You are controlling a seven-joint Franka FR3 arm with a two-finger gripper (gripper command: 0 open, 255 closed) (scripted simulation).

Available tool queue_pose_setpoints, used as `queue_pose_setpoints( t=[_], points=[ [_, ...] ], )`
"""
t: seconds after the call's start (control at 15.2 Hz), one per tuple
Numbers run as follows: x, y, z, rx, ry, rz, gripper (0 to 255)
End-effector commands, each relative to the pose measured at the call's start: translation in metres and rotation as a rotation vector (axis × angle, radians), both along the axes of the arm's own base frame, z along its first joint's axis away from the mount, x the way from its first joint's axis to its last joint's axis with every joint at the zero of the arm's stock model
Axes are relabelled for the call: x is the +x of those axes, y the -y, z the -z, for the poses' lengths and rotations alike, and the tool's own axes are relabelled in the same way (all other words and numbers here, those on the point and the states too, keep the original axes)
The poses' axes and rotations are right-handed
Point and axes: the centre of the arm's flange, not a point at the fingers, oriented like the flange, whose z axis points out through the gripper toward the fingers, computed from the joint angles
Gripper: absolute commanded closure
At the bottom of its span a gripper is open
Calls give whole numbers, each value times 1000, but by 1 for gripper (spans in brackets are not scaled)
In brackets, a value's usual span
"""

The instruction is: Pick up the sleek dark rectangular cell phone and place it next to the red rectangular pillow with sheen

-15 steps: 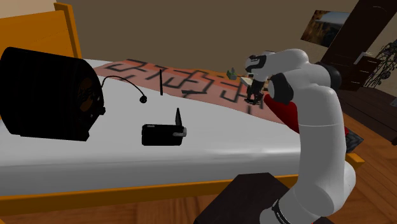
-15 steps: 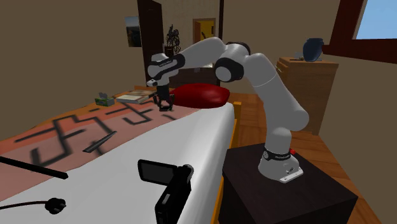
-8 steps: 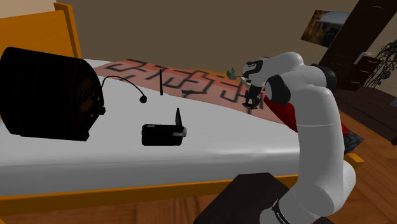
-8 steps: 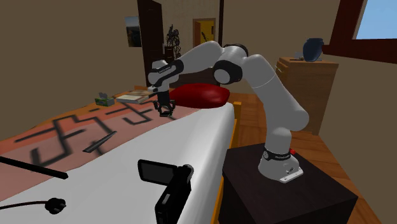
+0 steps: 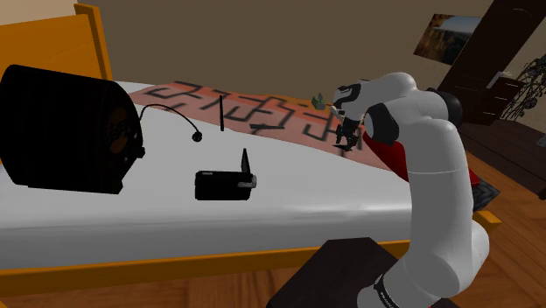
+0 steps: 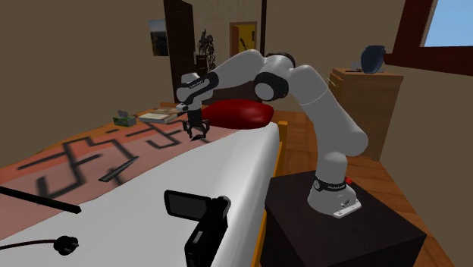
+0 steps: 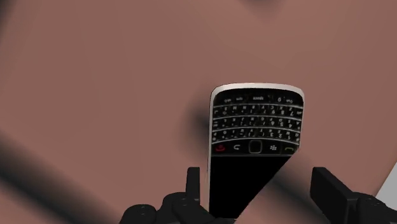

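Observation:
A dark cell phone [image 7: 254, 146] with a keypad and a pale rim lies face up on the reddish-brown patterned bedspread [image 5: 254, 109]. My gripper [image 7: 257, 181] straddles its screen end and is open. One finger [image 7: 195, 184] stands close beside the phone's edge; the other stands clearly apart from it. Seen from the shoulder view, the gripper [image 5: 347, 143] hangs low over the bed right beside the red glossy pillow [image 5: 395, 159]. The second exterior view has the gripper [image 6: 198, 135] just off the near end of the pillow [image 6: 239, 114].
A black camcorder [image 5: 223, 184] sits mid-bed, with a large black cylinder [image 5: 61, 131] and a corded plug [image 5: 197, 136] beyond it. Books [image 6: 159, 116] and a tissue box [image 6: 123, 119] lie near the pillow. A wooden dresser [image 6: 364, 91] stands behind the stand [image 6: 333, 227].
The gripper has come down towards the bedspread beside the red pillow and tilted a little. Nothing else on the bed has shifted.

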Motion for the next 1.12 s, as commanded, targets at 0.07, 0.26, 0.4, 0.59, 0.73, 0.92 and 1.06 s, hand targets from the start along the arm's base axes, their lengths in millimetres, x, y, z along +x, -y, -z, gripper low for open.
queue_pose_setpoints(
  t=[0.07, 0.26, 0.4, 0.59, 0.73, 0.92, 1.06],
  points=[
    [0, 0, 0, 0, 0, 0, 0],
    [0, 0, 0, 0, 0, 0, 0],
    [2, 0, -26, 0, 0, 0, 0],
    [3, 0, -50, 0, 0, 0, 0],
    [3, 0, -50, 0, 0, 0, 0],
    [3, 0, -50, 0, 0, 0, 0],
    [3, 0, -50, 0, 0, 0, 0]
  ],
)
